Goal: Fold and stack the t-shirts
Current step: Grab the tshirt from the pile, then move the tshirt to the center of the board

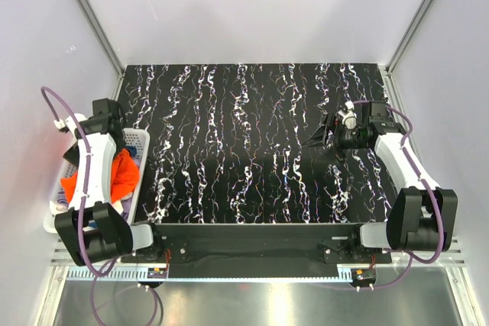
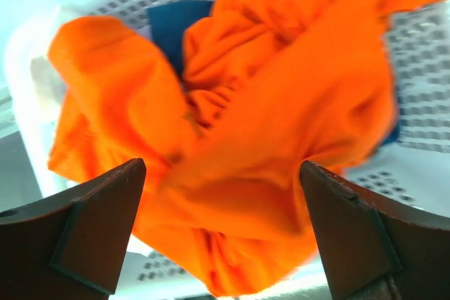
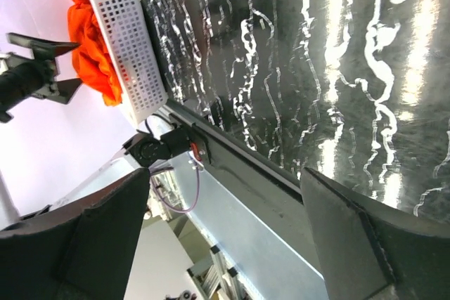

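1. left gripper: arm folded back over the basket at the table's 9 o'clock, pointing down. Jaws wide open, gripping nothing.
2. orange shirts: bunched in the basket right below those jaws, with blue cloth underneath.
3. right gripper: arm reaches over the table at 3 o'clock, fingers aimed toward 9. Jaws wide open, empty.

A white perforated basket was pictured at the left edge of a black, white-veined worktop, enclosed by pale walls.
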Robot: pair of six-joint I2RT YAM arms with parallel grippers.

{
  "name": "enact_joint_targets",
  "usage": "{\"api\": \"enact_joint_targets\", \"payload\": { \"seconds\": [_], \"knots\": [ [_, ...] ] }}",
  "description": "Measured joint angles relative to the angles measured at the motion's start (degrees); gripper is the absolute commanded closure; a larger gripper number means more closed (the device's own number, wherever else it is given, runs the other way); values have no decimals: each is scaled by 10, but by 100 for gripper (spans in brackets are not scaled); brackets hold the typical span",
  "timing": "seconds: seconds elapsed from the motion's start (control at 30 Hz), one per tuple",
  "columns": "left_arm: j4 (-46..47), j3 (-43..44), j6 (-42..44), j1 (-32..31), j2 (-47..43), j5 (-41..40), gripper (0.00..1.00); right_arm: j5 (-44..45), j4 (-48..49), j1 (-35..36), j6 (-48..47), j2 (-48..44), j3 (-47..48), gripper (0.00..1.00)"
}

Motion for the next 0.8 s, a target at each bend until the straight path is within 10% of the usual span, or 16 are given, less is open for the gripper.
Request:
{"api": "enact_joint_targets", "payload": {
  "seconds": [0.13, 0.23, 0.37, 0.8],
  "knots": [
    [29, -37, 25, 46, -2, 17, 13, -4, -2, 13, 0, 0, 11, 27],
    [57, -48, 44, 58, -3, 40, 56, -3, -2, 16, -4, 0, 22, 57],
    [76, -39, 66, 56, -6, 75, 100, 10, -15, 27, -1, 0, 39, 66],
    [157, 204, 18, -117, -171, 351, 100, 129, -138, 82, -54, 8, 209, 79]
  ]
}}
